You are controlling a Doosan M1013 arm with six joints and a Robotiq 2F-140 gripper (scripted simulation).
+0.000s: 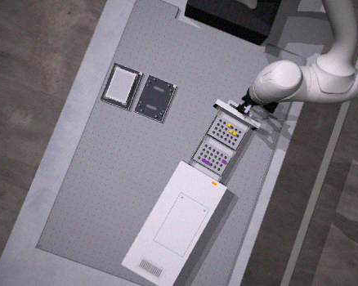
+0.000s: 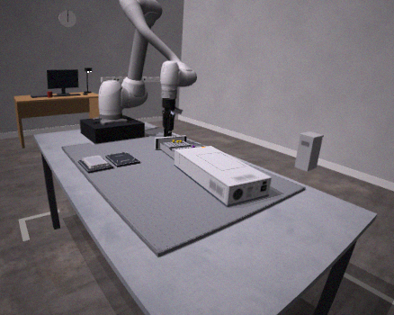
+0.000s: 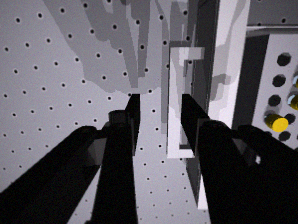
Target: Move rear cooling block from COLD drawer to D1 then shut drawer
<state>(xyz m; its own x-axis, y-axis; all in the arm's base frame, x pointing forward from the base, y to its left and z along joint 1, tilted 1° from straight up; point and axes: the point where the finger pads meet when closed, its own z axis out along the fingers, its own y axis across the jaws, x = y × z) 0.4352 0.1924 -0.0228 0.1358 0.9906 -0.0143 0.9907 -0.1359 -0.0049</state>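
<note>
The fingers (image 1: 243,109) (image 2: 168,134) are partly open, one on each side of the handle's bar (image 3: 173,100). The wrist view shows a gap between the bar and the outer finger; the inner finger is close to the bar, and I cannot tell if they touch. Next comes the drawer front (image 1: 236,113) (image 2: 164,140) (image 3: 227,65), with the drawer pulled out. Behind it sits the front block (image 1: 223,130) (image 2: 178,144) (image 3: 270,65), with three yellow tubes. The rear block, the one to move (image 1: 212,154), is in the drawer too, between the front block and the cooler (image 1: 181,221) (image 2: 221,171), with three purple tubes. The cooler's orange lamp (image 1: 214,183) (image 2: 203,147) is lit. Across the bench (image 1: 29,184) (image 2: 257,252), slot D1 (image 1: 155,98) (image 2: 122,158) holds no block; beyond it, slot D2 (image 1: 105,100) (image 2: 95,168) carries a pale slab (image 1: 122,85) (image 2: 95,161).
</note>
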